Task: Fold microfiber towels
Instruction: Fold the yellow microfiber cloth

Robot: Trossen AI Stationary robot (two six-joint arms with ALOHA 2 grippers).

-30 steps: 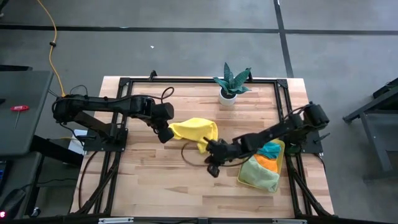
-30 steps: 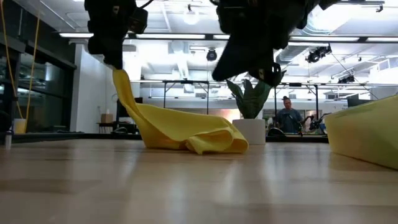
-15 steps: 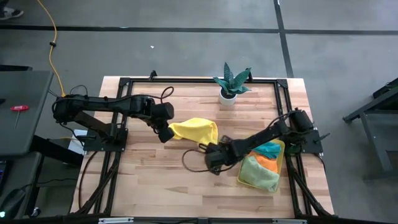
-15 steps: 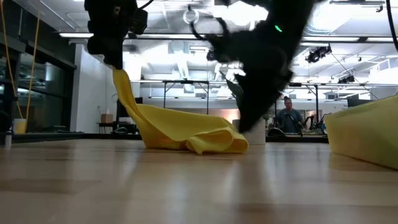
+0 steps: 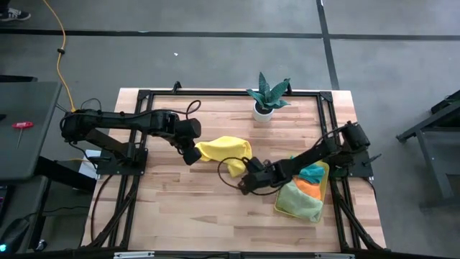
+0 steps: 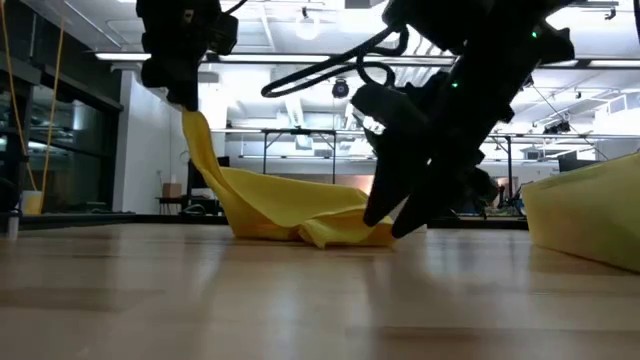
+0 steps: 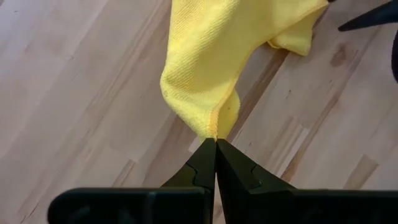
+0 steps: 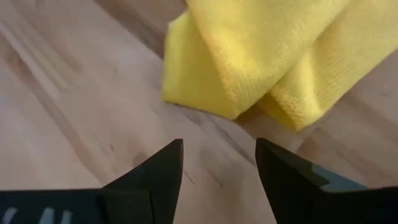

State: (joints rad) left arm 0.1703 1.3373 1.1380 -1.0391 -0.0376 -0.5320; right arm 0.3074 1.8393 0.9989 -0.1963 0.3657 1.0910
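The left gripper (image 7: 216,144) pinches 1 raised corner of the soft yellow microfiber towel (image 5: 224,150), while the right gripper (image 8: 219,163) hovers half open near its folded edge on bare wooden table (image 5: 172,201).

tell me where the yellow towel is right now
In the high view the yellow towel lies crumpled near the table's middle, one corner pinched in the left gripper on its left side, with the open right gripper just beside its other end.

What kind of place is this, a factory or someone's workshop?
Probably a robotics lab or open workspace. Two dark arms are bolted to a wooden table on a black frame, over a bare concrete floor. Level across the table, a large hall shows with ceiling lights and more tables behind.
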